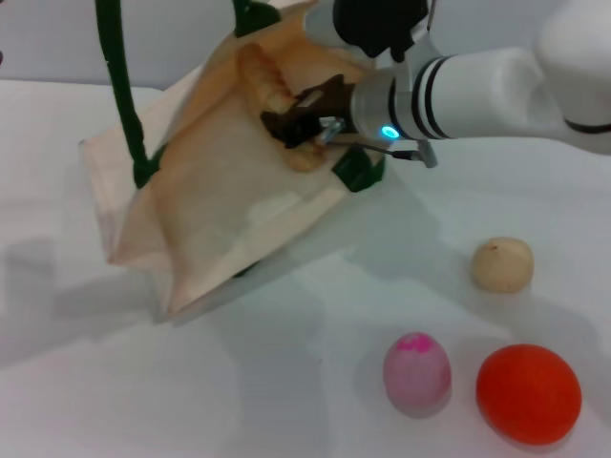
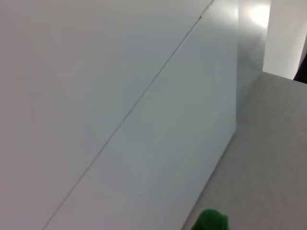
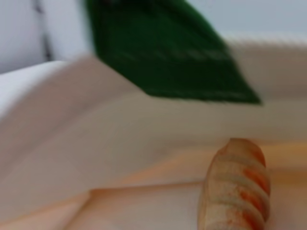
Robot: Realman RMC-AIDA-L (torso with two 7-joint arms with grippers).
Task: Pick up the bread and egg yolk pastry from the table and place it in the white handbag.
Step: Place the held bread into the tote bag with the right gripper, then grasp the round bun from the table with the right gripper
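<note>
1 striped bread [image 3: 236, 191] pinched lengthwise by right gripper [image 1: 304, 122] at mouth of white handbag [image 1: 220, 200], pointing inward; egg yolk pastry [image 1: 502, 264] waiting on table, nearer right arm.

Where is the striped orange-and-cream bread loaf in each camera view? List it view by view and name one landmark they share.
Head view: the striped orange-and-cream bread loaf sits at the mouth of the cream fabric handbag, at the right gripper.
Left wrist view: not in it.
Right wrist view: low in the picture, against the bag's inner fabric.
Shared landmark: the bag's dark green rope handle.
</note>
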